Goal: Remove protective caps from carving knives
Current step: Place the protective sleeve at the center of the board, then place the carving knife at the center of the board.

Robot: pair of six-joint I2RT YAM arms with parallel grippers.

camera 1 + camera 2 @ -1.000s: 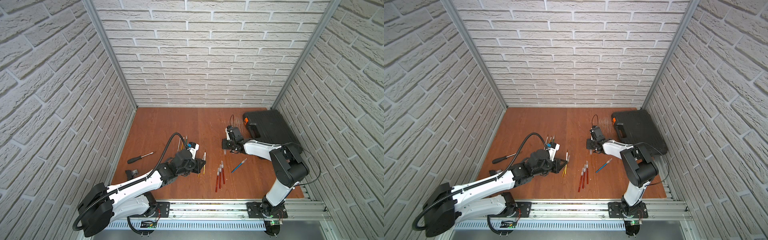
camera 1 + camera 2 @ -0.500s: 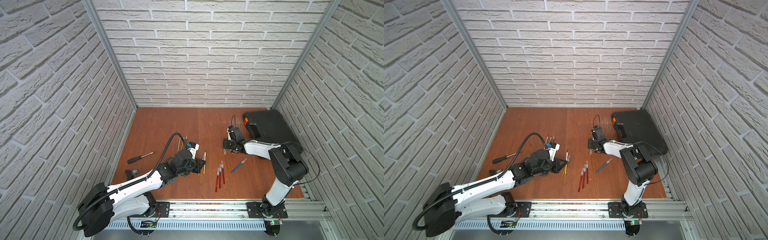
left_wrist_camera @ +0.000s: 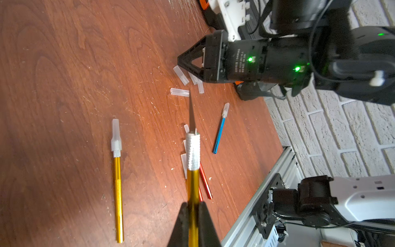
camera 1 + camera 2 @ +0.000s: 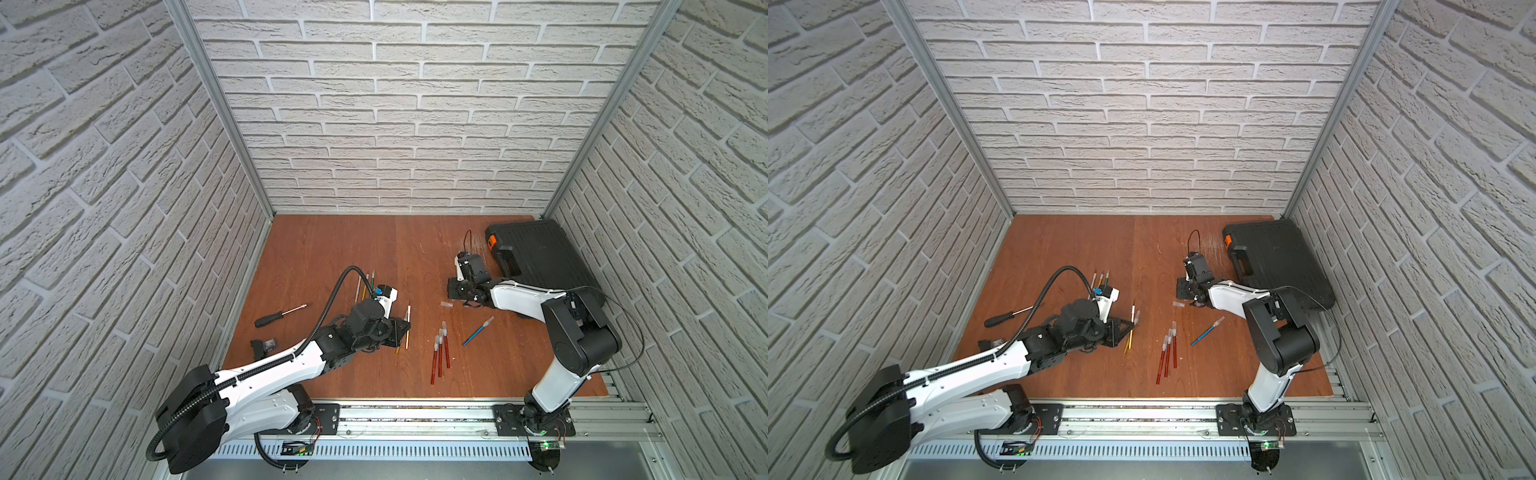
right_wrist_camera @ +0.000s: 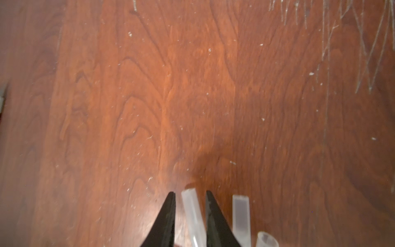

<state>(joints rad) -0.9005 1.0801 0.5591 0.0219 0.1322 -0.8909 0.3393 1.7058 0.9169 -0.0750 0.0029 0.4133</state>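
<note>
R gripper (image 5: pixel 189 192) jaws have parted a little vs a sec ago: narrow gap, loose cap (image 5: pixel 192 211) lying between them on table (image 5: pixel 149 85), 2 more caps (image 5: pixel 241 213) just beside. L gripper (image 3: pixel 193 204) clamped on gold knife (image 3: pixel 193 154), blade bare.

Blk case (image 4: pixel 540 249) at back-right corner of tbl (image 4: pixel 332 249); screwdriver (image 4: pixel 284 313) near left edge.

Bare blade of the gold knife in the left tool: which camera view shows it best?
The left wrist view: the blade is close, sharp and uncapped. In both top views it is too small to make out. The right wrist view does not show it.
</note>
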